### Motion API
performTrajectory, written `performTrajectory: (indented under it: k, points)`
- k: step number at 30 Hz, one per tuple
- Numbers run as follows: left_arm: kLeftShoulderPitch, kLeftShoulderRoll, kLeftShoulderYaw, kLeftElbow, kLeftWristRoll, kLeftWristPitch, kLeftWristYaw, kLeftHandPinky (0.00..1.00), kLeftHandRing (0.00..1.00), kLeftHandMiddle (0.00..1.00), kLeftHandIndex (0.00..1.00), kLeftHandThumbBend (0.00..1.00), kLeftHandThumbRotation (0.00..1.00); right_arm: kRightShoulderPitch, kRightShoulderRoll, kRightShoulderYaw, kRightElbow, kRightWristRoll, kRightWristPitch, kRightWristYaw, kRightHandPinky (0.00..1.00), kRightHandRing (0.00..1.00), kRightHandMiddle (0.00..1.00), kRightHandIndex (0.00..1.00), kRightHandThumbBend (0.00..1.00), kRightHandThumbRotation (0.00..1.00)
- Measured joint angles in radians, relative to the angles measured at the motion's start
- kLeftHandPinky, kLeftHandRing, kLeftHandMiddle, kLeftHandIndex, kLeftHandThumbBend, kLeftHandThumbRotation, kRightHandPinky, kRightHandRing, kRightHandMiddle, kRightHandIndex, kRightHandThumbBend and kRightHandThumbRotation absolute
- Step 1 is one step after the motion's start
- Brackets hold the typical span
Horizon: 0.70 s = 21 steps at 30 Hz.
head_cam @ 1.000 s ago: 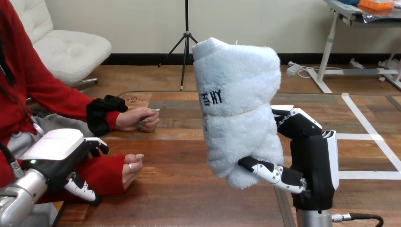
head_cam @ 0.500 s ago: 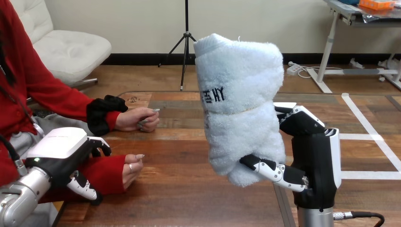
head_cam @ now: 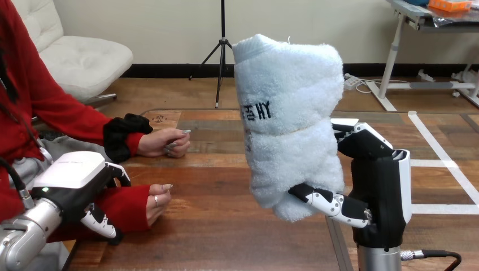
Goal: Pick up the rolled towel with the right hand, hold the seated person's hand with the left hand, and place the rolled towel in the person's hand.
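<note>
— Where's the rolled towel (head_cam: 288, 113)?
— Upright above the worktop (head_cam: 226, 237), fingers (head_cam: 325, 203) of the right hand (head_cam: 378, 186) clamped round its lower end
— The left hand (head_cam: 70, 180)?
— Left of the towel, over the person's wrist (head_cam: 127, 206); grip unclear

So the right hand (head_cam: 378, 186) has the towel (head_cam: 288, 113) upright, thumb curled round its bottom end. Way left of the towel, the left hand (head_cam: 70, 180) sits over the person's near wrist (head_cam: 127, 203). Their other hand (head_cam: 166, 142) rests a bit farther back.

One rolled towel (head_cam: 288, 113). One table (head_cam: 214, 237). Two robot hands: left hand (head_cam: 73, 180) and right hand (head_cam: 375, 180). Two of the person's hands, it seems: person's farther hand (head_cam: 166, 142) and person's nearer hand (head_cam: 155, 202), the latter partly hidden by its sleeve.
</note>
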Motion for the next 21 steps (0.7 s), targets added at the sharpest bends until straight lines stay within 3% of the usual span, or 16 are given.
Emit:
performTrajectory:
  k: [8, 21]
  points:
    - [-0.002, 0.0, -0.003, 0.0, 0.001, 0.0, 0.0, 0.45, 0.49, 0.53, 0.57, 0.98, 0.0, 0.003, 0.0, 0.012, -0.006, 0.023, 0.0, 0.013, 0.29, 0.35, 0.48, 0.57, 0.74, 0.2]
    - [-0.002, 0.0, -0.003, 0.0, 0.007, -0.009, 0.008, 0.54, 0.58, 0.62, 0.66, 1.0, 0.0, 0.007, -0.001, 0.017, -0.013, 0.051, 0.0, 0.03, 0.29, 0.36, 0.49, 0.57, 0.75, 0.19]
